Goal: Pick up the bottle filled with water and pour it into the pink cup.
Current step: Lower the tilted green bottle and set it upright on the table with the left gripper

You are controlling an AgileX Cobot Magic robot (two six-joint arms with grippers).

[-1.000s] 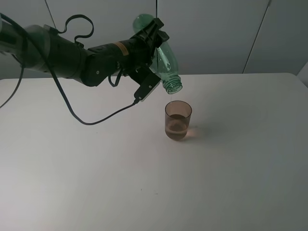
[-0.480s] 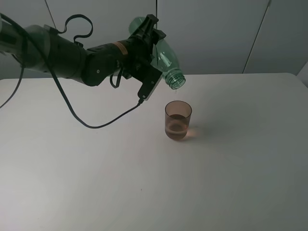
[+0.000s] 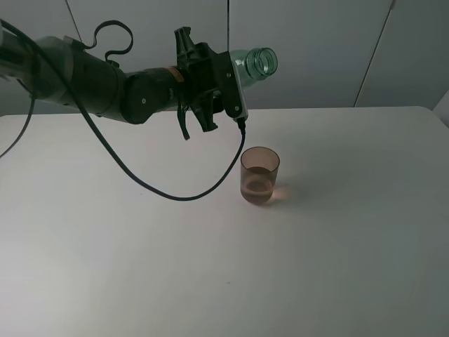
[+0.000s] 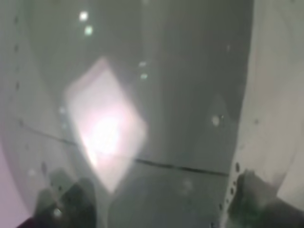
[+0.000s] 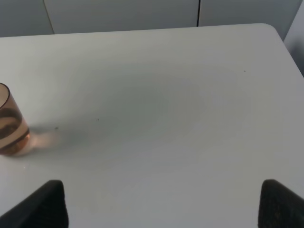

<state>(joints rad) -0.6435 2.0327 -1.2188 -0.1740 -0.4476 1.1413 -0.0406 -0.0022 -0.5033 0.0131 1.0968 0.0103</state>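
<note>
The left gripper is clamped shut around the body of the bottle, up in the air over the far side of the table. The bottle lies about level, its open mouth pointing to the right and a touch upward. It is above and slightly left of the pink cup, well clear of the rim. No water is leaving the neck. The left wrist camera gives only a greenish blur, so I cannot tell whether any water is left in the bottle.

The cup stands upright on the table, partly filled. The right gripper hangs apart from it with its jaws spread wide and nothing between them.

To my eye the pour is over, or at least paused. The next move, I think, calls for turning the bottle upright and setting it down beside the cup without knocking it.
</note>
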